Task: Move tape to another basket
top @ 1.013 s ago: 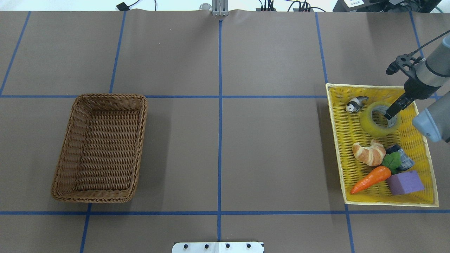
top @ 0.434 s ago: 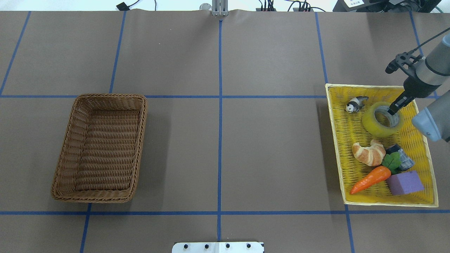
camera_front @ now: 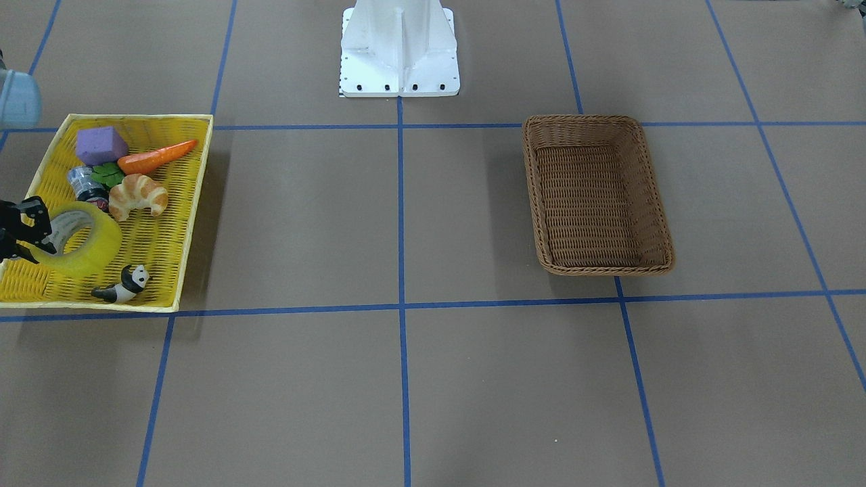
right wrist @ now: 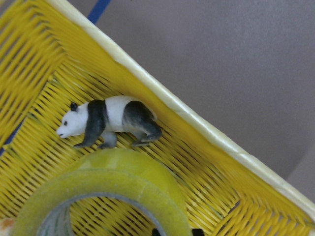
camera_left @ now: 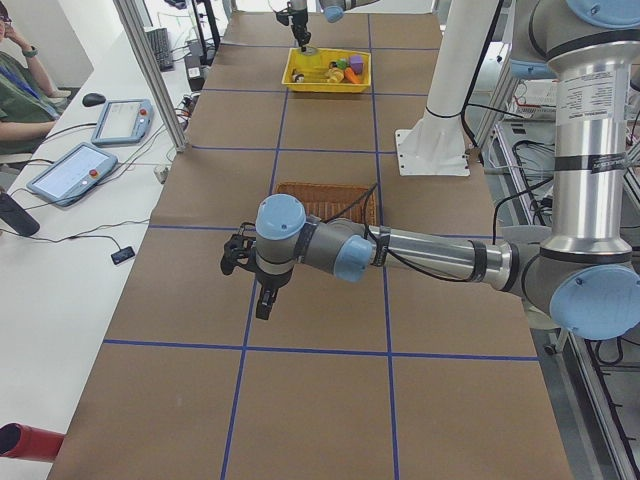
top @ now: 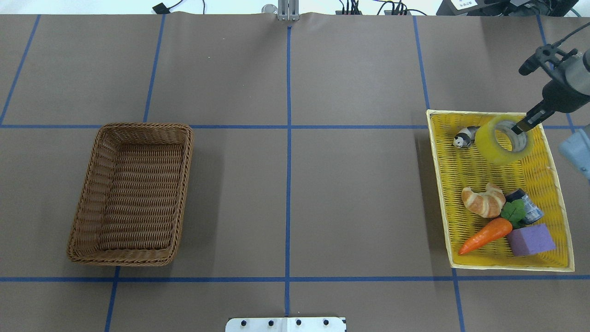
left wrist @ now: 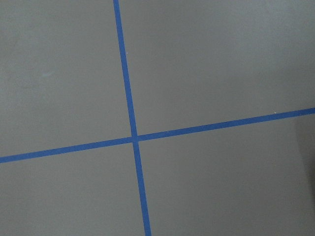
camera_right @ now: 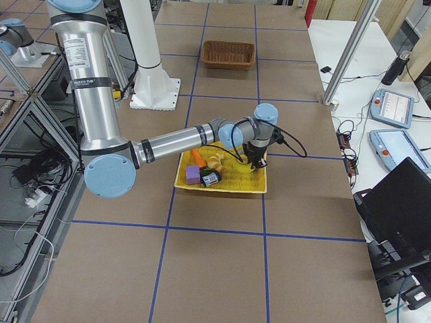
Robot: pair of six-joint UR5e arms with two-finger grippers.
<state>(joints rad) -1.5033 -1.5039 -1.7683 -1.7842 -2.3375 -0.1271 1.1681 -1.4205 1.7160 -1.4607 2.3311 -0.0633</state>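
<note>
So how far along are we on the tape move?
Done: the right pincer is clamped on the wall of the tape, one finger inside its core. In hand: the tape is tilted in that grip, over the yellow tray near the panda. Left: carrying it across the table and releasing it in the brown basket, empty so far.

Brown table (top: 350, 69) gridded with blue lines (top: 288, 138), white side desk (camera_left: 50, 330) (tablets (camera_left: 64, 172) on it), aluminium posts (camera_left: 153, 75)
</note>
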